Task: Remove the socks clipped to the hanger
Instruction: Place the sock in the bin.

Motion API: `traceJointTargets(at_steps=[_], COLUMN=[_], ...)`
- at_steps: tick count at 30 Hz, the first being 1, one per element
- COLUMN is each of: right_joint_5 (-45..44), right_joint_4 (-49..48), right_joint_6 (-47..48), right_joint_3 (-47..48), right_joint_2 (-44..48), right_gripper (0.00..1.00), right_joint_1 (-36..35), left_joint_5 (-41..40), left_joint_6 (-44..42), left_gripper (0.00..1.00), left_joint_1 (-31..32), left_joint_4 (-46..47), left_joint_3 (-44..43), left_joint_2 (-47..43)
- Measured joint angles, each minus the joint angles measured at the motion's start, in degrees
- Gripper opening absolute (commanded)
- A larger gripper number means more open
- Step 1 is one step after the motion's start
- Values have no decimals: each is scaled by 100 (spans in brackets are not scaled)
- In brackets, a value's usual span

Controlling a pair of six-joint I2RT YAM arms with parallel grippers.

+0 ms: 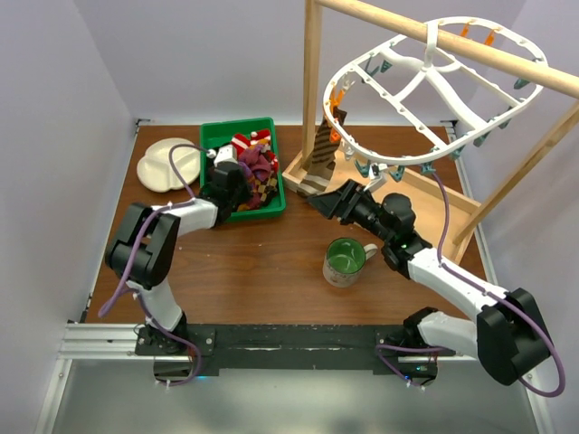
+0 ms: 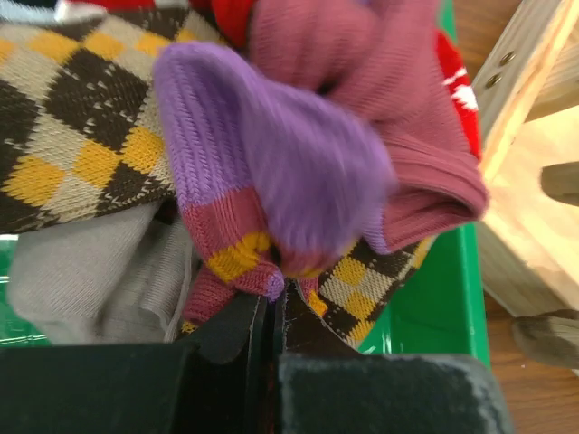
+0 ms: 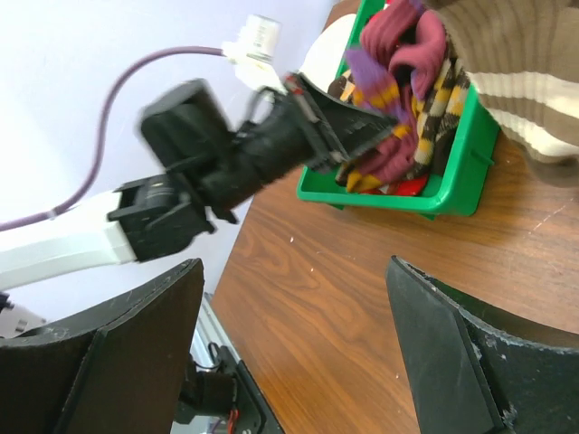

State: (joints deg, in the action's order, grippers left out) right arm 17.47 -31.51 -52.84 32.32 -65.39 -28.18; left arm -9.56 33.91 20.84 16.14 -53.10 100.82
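Pinching the maroon sock [image 2: 298, 172], seemingly, is left end effector [image 2: 274, 306].

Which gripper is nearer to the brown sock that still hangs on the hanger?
Right. The right gripper is open, close by the brown sock. The left gripper is farther left, over the green bin, pinching a purple sock.

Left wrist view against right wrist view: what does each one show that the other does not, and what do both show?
Only the left wrist view: a grey fabric sock and the pale wooden frame. Only the right wrist view: the open right hand, a purple cable and the edge of a white plate. Both: the green plastic bin, and the left hand shut on a maroon-and-purple knitted sock.
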Motion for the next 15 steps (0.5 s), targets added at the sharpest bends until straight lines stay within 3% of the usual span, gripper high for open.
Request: traceJointTargets(at_steps=[2,7,9,15], right_joint_5=[-2,-4,-4,-4], right_joint_4=[68,136,151,151], right_joint_6=[26,96,109,107], right_joint_3=[0,0,0,0], right_joint_2=[55,107,107,103], right_gripper=[86,86,86,86], right_joint_1=[0,0,0,0], left_joint_5=[31,31,20,-118], left_joint_6=[92,105,101,59], left_gripper=[1,18,33,56], left_joint_1=[-17,-33,-37,-55], left_joint_4=[2,-85,-195,-496], left_joint_3=[-2,-26,-26,-26], left_joint_2=[48,-138,-273,-813])
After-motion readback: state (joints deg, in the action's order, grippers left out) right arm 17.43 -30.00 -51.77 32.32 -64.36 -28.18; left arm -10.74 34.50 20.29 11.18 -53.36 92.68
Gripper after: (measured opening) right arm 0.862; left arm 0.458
